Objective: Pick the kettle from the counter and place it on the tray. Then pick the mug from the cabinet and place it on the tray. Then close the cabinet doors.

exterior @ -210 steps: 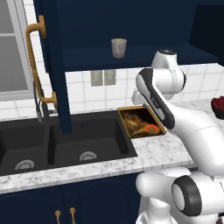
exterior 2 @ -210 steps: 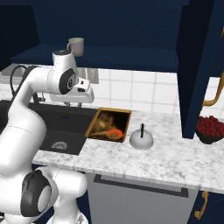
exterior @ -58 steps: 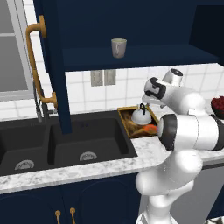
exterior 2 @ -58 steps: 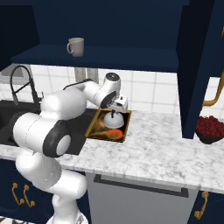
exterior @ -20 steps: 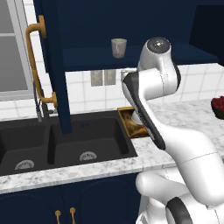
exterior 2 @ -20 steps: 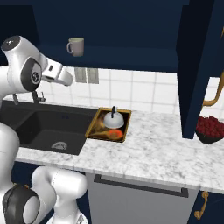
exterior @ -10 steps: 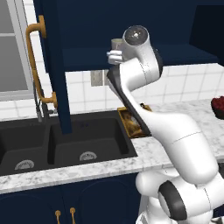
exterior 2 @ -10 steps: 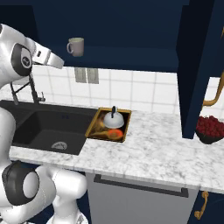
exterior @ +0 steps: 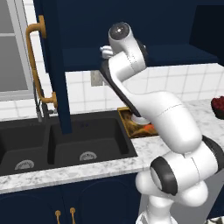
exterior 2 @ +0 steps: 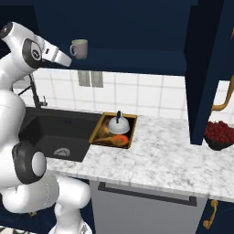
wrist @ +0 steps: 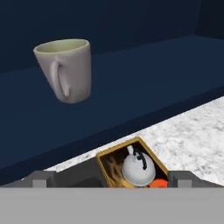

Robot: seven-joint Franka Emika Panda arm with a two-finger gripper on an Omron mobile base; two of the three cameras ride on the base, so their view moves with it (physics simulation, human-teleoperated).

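Observation:
The grey-beige mug (wrist: 65, 70) stands upright on the navy shelf of the open cabinet (wrist: 144, 74), its handle turned towards the hand camera. My gripper (exterior 2: 67, 60) is raised to shelf height, just left of the mug (exterior 2: 79, 48) and a short way from it. It is open, its fingertips (wrist: 39, 178) wide apart with nothing between them. The white-silver kettle (exterior 2: 118, 123) sits upright inside the wooden-rimmed tray (exterior 2: 129, 132) on the marbled counter (exterior 2: 164, 151). Below the shelf in the hand view are the kettle (wrist: 136, 168) and the tray (wrist: 105, 155).
Both cabinet doors stand open: the left one (exterior: 52, 65) with its brass bar handle (exterior: 37, 65), the right one (exterior 2: 205, 68). A black double sink (exterior: 65, 144) lies left of the tray. A bowl of red fruit (exterior 2: 219, 132) is at the far right.
The arm has swung up from above the sink to shelf height, bringing the open gripper close to the mug. The kettle has been moved from the counter into the tray.

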